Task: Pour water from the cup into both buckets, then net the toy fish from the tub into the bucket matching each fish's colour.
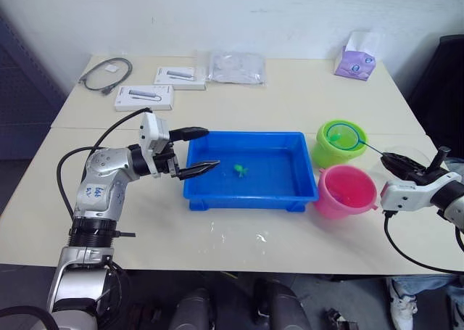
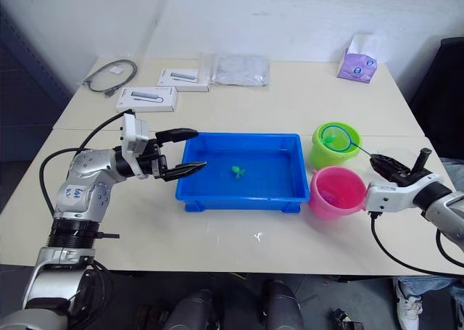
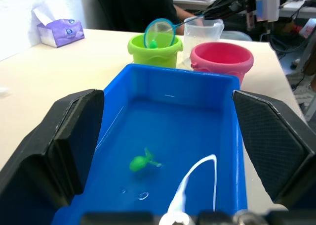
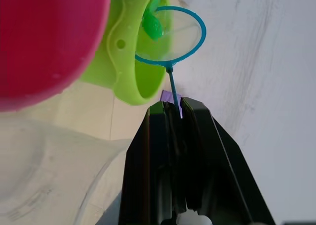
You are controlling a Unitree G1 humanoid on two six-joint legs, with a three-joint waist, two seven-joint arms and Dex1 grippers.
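Observation:
The blue tub (image 1: pixel 250 196) lies mid-table with water and one green toy fish (image 1: pixel 240 170) in it. My left gripper (image 1: pixel 210 149) is open at the tub's left rim, its fingers reaching over the edge. To the tub's right stand the lime green bucket (image 1: pixel 330 150) and, nearer, the pink bucket (image 1: pixel 346 191). My right gripper (image 4: pixel 173 104) is shut on the thin handle of the net (image 1: pixel 345 135). The net's light-blue hoop hangs over the green bucket with a green fish (image 4: pixel 152 24) in it. The clear cup (image 3: pixel 202 33) stands just right of the buckets, by my right gripper.
At the table's far side lie a coiled grey cable (image 1: pixel 106 73), two flat white boxes (image 1: pixel 143 96), a clear plastic bag (image 1: pixel 236 67) and a purple tissue pack (image 1: pixel 355 62). Water drops mark the table in front of the tub.

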